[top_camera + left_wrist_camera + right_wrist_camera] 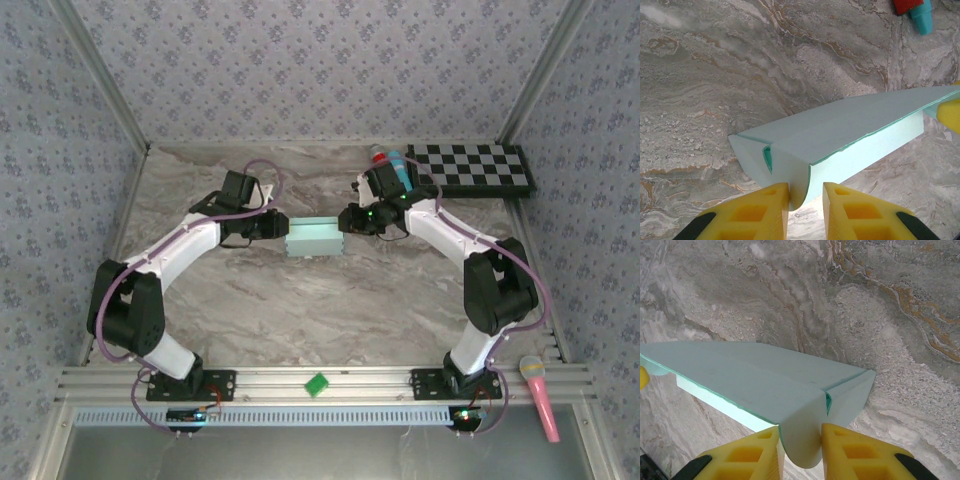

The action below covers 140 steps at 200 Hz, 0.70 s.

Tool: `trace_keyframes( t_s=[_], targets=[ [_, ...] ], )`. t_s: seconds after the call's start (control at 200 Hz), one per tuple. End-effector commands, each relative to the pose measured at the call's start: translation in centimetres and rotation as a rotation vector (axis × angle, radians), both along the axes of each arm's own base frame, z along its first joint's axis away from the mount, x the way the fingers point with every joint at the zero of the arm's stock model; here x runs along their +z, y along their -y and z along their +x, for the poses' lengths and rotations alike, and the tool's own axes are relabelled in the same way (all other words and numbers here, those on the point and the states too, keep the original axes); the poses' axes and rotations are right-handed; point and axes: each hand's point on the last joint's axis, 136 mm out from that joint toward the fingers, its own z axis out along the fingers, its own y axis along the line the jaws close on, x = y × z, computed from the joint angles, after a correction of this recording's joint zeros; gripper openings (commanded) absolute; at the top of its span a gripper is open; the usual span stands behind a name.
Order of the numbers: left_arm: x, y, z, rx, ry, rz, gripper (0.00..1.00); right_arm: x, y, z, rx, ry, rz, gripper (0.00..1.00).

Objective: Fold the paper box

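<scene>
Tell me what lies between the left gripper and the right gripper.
The paper box fills that stretch in the top external view; the left gripper and right gripper each straddle one of its end flaps.

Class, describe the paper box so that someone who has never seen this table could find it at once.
On the grey marbled table, look at the middle. The paper box is the long block there, its ends between the part-open fingers of the left gripper and right gripper. It is plain pale aqua, unlike the black-and-white checkerboard at the far right.
</scene>
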Motion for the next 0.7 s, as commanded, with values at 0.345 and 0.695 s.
trace_keyframes(
  t_s=[0.345,0.695],
  targets=[
    [0.5,0.0,0.2,-0.001,0.034,0.024,0.27,1.2,0.6,-0.2,-0.005,0.007,-0.036,0.29],
    [0.6,-0.1,0.3,0.007,0.039,0.024,0.27,1.0,1.6,-0.9,-0.011,0.007,-0.063,0.27]
  ],
)
